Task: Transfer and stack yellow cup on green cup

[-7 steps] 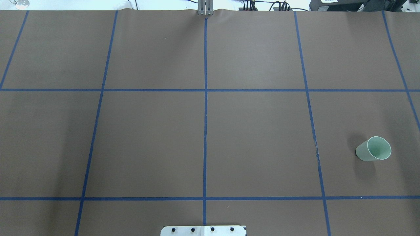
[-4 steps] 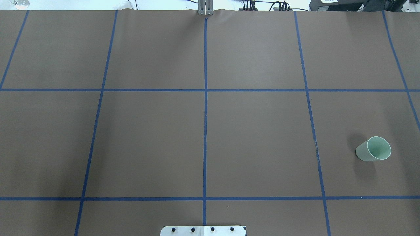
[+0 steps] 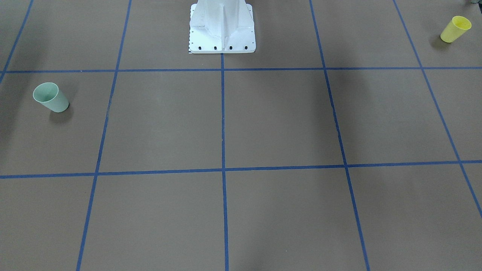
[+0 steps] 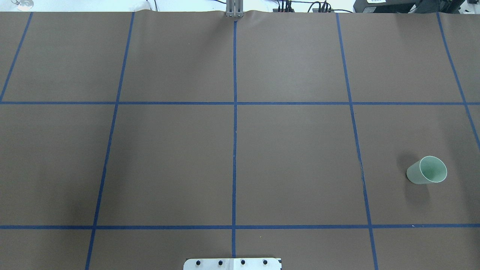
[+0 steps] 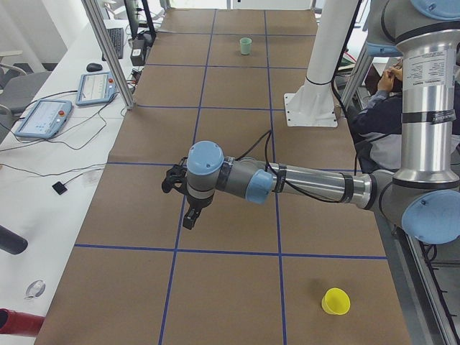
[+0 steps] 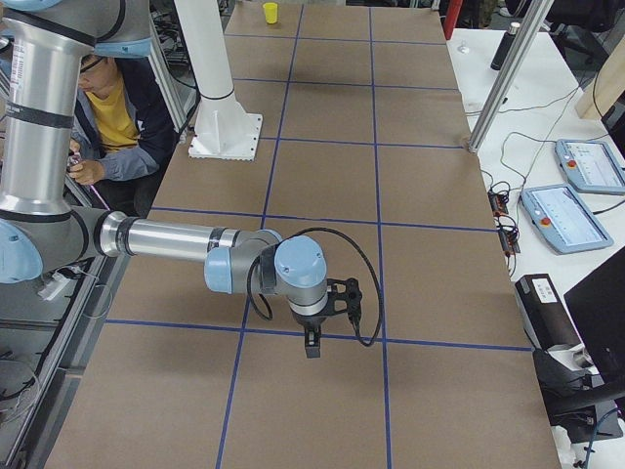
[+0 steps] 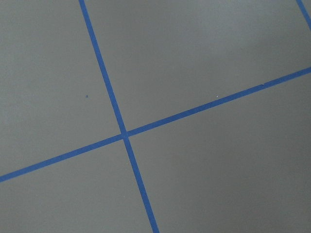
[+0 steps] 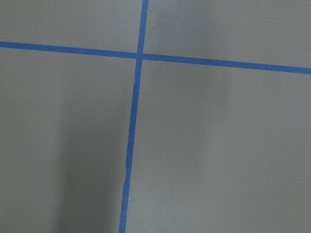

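Green cup (image 4: 426,170) unmoved; left arm (image 5: 316,185) outstretched, level.

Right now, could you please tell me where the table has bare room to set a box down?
The centre squares between the green cup and the yellow cup are bare, as is the whole row farthest from the operators. Taken: each cup's square and the robot base. The left end effector and right end effector hang above the table.

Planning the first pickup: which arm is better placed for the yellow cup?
Left. The yellow cup stands at the table's left end, near the left arm; the right arm is far off.
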{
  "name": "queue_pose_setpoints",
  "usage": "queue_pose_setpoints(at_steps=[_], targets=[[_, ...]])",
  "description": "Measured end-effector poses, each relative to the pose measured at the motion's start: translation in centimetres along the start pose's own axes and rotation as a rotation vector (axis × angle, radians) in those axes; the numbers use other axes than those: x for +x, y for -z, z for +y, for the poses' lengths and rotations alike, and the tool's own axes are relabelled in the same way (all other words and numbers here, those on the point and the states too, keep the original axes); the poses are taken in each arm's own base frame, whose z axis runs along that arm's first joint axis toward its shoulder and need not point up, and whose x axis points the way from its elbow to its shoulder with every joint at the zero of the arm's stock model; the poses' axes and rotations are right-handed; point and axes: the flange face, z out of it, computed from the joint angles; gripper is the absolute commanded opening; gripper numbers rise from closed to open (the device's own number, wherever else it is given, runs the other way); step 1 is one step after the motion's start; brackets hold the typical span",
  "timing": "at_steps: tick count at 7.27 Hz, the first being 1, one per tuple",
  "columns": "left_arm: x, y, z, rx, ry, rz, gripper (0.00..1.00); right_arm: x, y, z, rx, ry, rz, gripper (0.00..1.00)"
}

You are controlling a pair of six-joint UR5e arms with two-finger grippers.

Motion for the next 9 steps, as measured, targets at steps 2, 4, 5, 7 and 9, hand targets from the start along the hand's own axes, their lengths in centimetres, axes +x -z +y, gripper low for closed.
queue_pose_setpoints(at_steps=[2, 4, 5, 7, 9], targets=[[0.4, 0.3, -0.4, 0.036, -0.036, -0.005, 1.0, 1.4, -1.5, 0.4, -0.028, -0.029, -0.009, 1.0], [0.3, 0.3, -0.1, 0.04, 0.003, -0.008, 1.0, 2.4, -2.7, 1.1, -0.024, -0.023, -0.019, 1.0], [0.3, 0.4, 0.0, 0.042, 0.092, -0.014, 1.0, 2.7, -3.0, 1.2, -0.021, -0.018, -0.019, 1.0], [0.4, 1.4, 0.0, 0.081, 0.287, -0.106, 1.0, 3.2, -3.7, 1.9, -0.031, -0.02, -0.022, 1.0], [0.3, 2.7, -0.7, 0.169, 0.492, -0.274, 1.0, 3.9, -4.5, 2.7, -0.047, -0.036, -0.025, 1.0]])
